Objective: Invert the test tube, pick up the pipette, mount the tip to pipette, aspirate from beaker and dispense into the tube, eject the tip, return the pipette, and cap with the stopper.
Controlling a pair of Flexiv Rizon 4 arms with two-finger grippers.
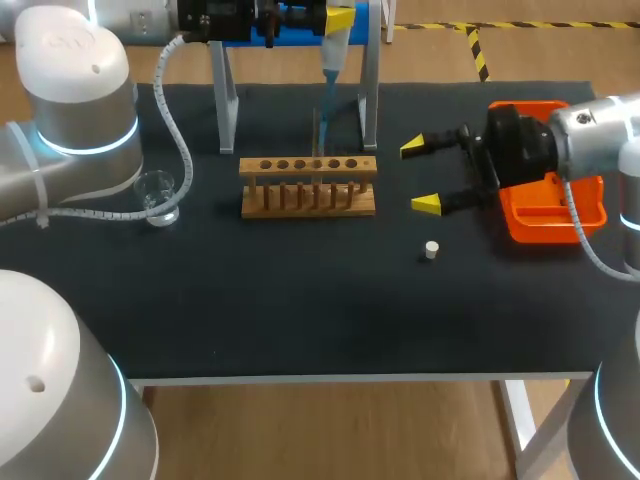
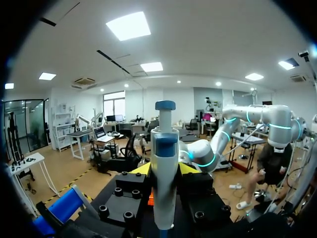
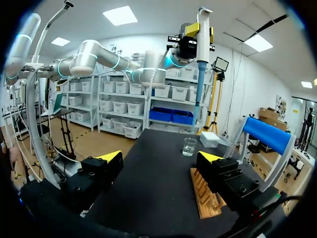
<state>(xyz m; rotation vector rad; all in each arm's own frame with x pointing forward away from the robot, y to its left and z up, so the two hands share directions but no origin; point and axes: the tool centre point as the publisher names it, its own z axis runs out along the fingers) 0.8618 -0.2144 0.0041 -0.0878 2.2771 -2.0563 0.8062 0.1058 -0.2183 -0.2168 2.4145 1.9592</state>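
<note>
My left gripper is shut on the white and blue pipette, held upright high over the back of the table. The wooden tube rack is just below it, and a thin clear test tube stands in the rack. In the left wrist view the pipette rises between the yellow fingertips. The beaker is left of the rack. A small white stopper lies on the mat, close below my open right gripper. In the right wrist view the right gripper holds nothing, and the rack lies by one finger.
An orange tray sits at the right edge, under my right wrist. The pipette stand, with grey legs and a blue bar, is behind the rack. The beaker and the raised pipette lie ahead of the right gripper.
</note>
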